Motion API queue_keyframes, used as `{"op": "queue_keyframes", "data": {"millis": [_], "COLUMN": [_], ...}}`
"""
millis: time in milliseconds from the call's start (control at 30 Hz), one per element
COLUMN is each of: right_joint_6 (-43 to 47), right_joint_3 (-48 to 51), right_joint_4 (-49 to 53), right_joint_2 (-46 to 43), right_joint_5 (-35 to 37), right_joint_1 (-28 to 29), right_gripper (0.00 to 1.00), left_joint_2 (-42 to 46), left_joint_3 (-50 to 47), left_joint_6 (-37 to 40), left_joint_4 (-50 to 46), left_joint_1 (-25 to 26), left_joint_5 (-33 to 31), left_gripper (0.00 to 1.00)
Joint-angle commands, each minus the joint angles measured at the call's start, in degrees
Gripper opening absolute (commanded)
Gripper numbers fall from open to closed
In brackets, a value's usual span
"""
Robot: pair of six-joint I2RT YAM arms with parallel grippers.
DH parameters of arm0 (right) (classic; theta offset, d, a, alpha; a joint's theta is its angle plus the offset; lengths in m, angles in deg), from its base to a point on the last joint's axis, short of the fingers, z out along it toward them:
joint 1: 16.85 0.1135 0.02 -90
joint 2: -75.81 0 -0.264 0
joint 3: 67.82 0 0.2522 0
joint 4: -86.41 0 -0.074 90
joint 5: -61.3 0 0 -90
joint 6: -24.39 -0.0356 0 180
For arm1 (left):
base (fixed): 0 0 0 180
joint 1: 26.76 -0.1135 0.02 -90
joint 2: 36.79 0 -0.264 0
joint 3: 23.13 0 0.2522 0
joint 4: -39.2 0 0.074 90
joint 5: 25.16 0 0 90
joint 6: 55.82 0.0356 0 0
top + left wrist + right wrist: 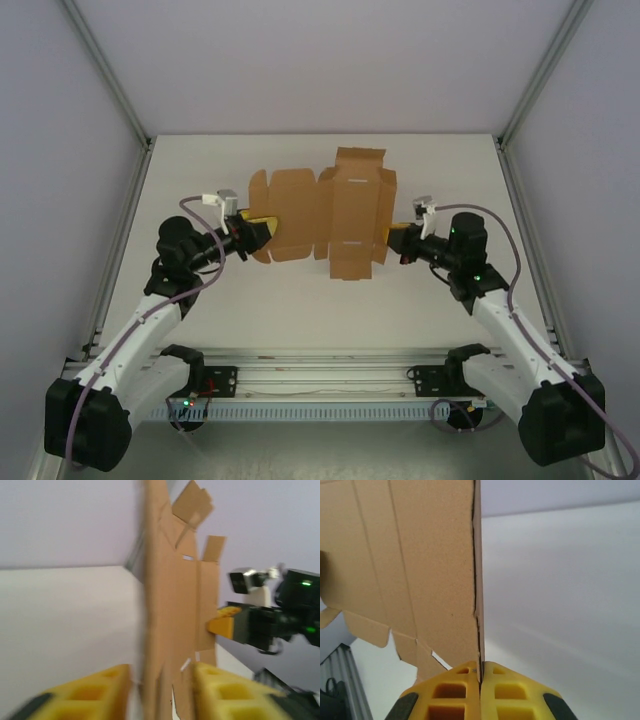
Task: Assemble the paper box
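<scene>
Paper box [335, 215]: we see the flat brown sheet held above the worktop [320, 310], between both arms.
Left pincer [262, 226]: jaws apart, straddling its left edge.
Right pincer [396, 238]: clamped on its right edge.

Bright, even, soft light; barely any shadows on the white worktop [320, 310]. The left wrist view is blurred, the box [175, 610] edge smeared.

Paper box [325, 212], seemingly aloft, between left fingers [262, 222] and right fingers [398, 237]
</scene>
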Motion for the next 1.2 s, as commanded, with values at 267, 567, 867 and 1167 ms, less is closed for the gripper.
{"op": "queue_keyframes", "data": {"millis": [267,567,867,1167], "right_joint_6": [26.95,51.23,65.87,66.24], "right_joint_3": [-18.79,-34.38,-27.08,-26.34], "right_joint_4": [29.45,32.99,7.69,5.90], "right_joint_2": [22.46,37.12,37.06,36.82], "right_joint_5": [21.52,56.35,68.53,74.59], "right_joint_1": [4.57,18.40,27.37,32.11], "right_gripper": [0.00,0.02,0.02,0.02], "left_joint_2": [0.17,-10.33,-20.50,-31.28], "left_joint_3": [-1.16,7.14,18.91,29.30], "left_joint_6": [1.76,1.41,-0.54,-5.67], "left_joint_4": [-15.98,-18.48,-20.91,-20.28], "left_joint_1": [0.18,0.18,0.18,3.20], "left_joint_5": [-29.12,-25.23,-18.11,-1.83], "left_gripper": [1.00,1.00,1.00,0.97]}}
